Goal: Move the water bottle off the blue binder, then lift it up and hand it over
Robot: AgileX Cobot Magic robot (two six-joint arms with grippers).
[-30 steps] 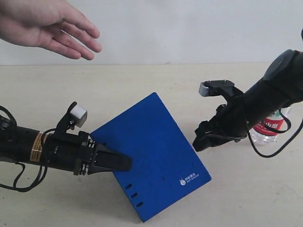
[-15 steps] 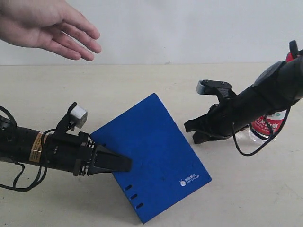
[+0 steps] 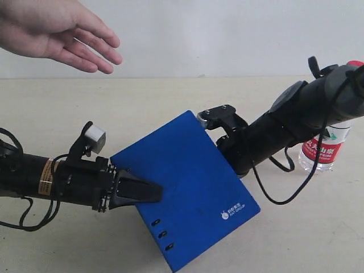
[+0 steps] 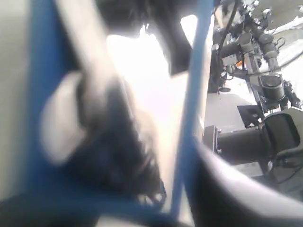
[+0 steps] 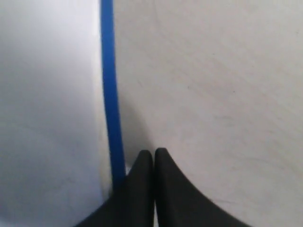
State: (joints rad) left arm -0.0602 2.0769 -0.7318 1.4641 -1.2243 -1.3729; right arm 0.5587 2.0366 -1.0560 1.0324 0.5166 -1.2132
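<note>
Standing upright on the desk [image 3: 170, 96], the water bottle [image 3: 325, 149] sits at the right side of the exterior view, off the blue binder [image 3: 187, 182] and well apart from it, partly hidden behind the right arm. Its red-and-white label faces the camera. The binder lies at the middle, turned at an angle, its white logo near the right-hand corner. The left end effector [image 3: 149, 194] is clamped on the binder's left edge, with one dark finger lying over the cover. The right end effector [image 5: 154, 160] has its fingertips pressed together, reaching in behind the binder's far right edge. An open human hand [image 3: 57, 31] hovers above the desk at the upper left.
</note>
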